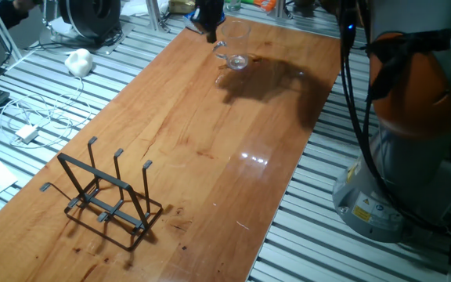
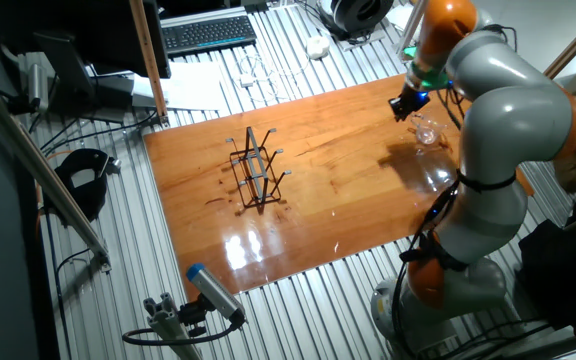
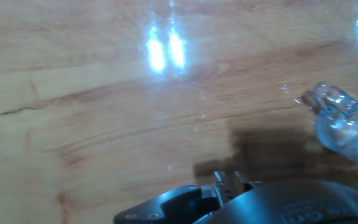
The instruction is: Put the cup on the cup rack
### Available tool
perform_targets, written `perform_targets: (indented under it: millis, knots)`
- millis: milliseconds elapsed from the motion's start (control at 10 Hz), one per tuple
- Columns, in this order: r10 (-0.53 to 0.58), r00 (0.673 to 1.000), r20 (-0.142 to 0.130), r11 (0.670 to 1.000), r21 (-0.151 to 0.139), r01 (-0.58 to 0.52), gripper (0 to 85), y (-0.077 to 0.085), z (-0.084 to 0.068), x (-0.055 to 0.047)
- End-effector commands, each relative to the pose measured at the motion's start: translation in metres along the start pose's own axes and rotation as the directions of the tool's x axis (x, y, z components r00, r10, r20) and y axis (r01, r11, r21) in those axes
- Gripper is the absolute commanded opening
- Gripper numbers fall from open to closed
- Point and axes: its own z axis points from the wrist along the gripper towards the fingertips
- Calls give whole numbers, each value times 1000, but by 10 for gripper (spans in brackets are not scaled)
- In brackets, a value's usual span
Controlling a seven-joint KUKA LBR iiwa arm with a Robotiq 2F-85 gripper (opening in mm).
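— Right, what sits closest in the one fixed view?

— Nearest is the cup rack [image 1: 106, 196], a black wire frame with three upright prongs, standing on the near left part of the wooden counter [image 1: 210, 141]. It stands alone, with bare wood all around it.

— And further back?

— Past a broad stretch of glossy wood with a light glare on it, the cup [image 1: 236, 47] rests on the counter near the far end. It is clear glass, and its handle seems to point toward the left. A dark shadow falls on the wood just to its right.

— Where is the tool?

— The tool [image 1: 208, 23] hangs at the far edge, just beside the cup on its left and a little above it. In the other fixed view the tool [image 2: 406, 104] is at the end of the grey and orange arm [image 2: 498, 110], with the cup [image 2: 427, 131] just below and beside it, well apart from the cup rack [image 2: 256, 170].

— Is it gripping anything?

— The fingers stand only a little apart; they are dark and small in both fixed views. The hand view shows only part of the tool's body low in the picture, and the cup [image 3: 347, 124] off at the right edge, outside the fingers' line. Nothing appears to be held.
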Motion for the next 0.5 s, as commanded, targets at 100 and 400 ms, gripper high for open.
perform_targets:
  millis: [100,400]
  knots:
    - [32,999,0,999,32,-32,0,-35,-2,-2]
    - [111,994,22,990,89,-113,0,-35,-2,-2]
